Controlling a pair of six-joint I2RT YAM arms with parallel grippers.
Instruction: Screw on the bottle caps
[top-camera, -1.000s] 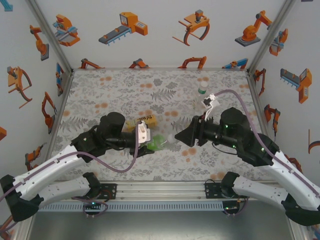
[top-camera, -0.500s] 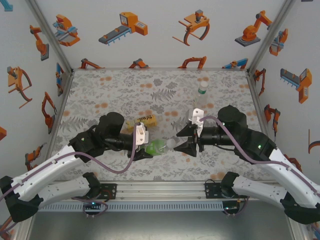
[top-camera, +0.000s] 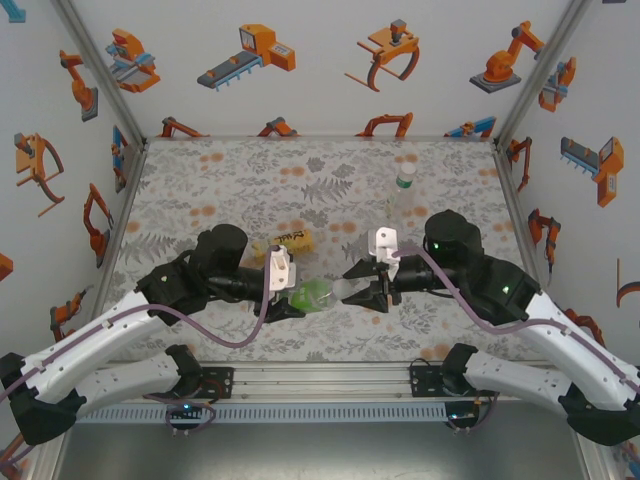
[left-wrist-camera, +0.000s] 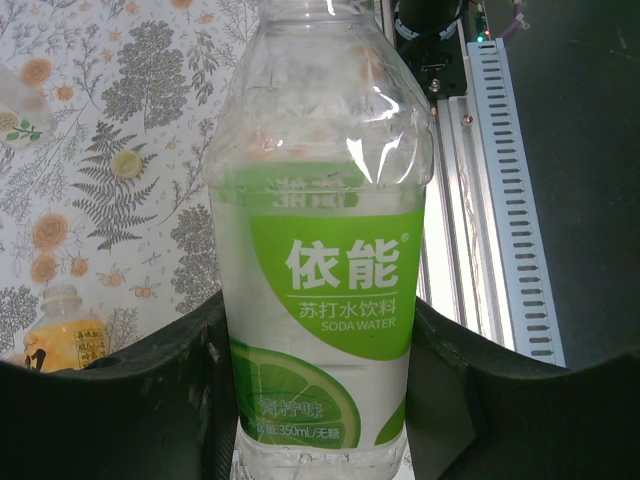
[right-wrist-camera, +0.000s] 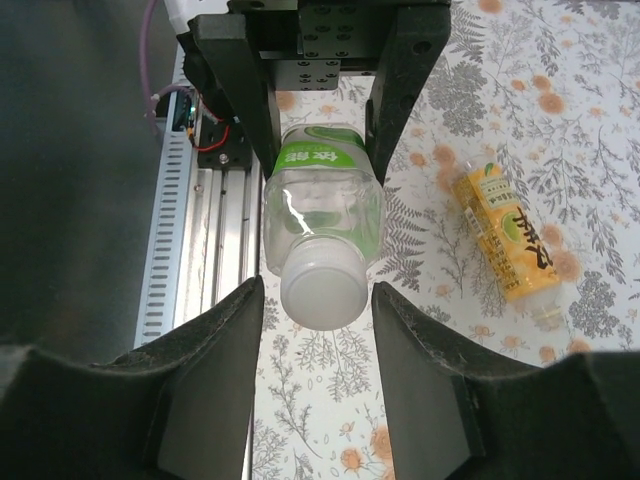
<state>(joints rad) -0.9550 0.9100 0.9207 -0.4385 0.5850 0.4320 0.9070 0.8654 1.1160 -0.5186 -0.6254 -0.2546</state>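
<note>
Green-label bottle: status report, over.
Left gripper shut on green-label bottle, held sideways. Right gripper open, jaws flanking its cap, not yet pinching. Yellow-label bottle lies apart, not in the way.

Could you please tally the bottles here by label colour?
Green-label bottle: 1
Yellow-label bottle: 1
Plain clear bottle: 1
Total: 3

Right fingers (right-wrist-camera: 215, 385) advanced, now flanking cap (right-wrist-camera: 322, 288) (pale).
</note>
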